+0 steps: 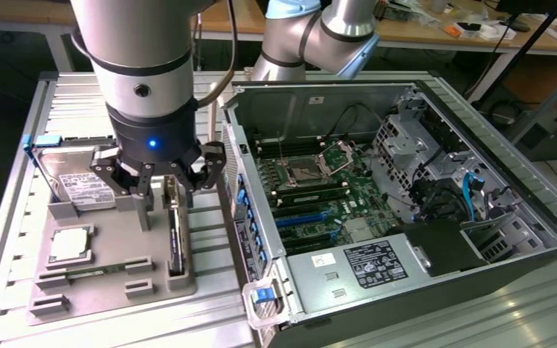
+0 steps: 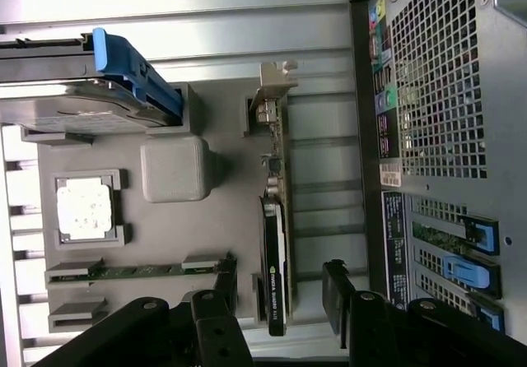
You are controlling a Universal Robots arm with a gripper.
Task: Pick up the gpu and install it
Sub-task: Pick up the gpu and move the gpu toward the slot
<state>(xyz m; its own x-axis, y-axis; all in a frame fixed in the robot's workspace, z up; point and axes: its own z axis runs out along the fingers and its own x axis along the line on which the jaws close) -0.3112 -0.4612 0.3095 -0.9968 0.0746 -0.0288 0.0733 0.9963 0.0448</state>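
**A:** Where is the gpu (image 1: 174, 239) from the tool (image 1: 167, 190)?

**B:** Just beneath it, standing on edge in a slot of the grey tray (image 1: 104, 283) on the counter (image 1: 8, 239). It hasn't been lifted.

**A:** And the tool itself?

**B:** Spread wide, holding nothing. One finger hangs on each side of the card, clear of it as far as I can tell.

**A:** How does the card's long axis run?

**B:** Along the gap between the fingers, so its two flat faces look toward them. The black cooler part sits nearest the fingers and the bracket end lies farther off.

**A:** The case (image 1: 327, 85)?

**B:** Open, beside the tray, beyond one finger.
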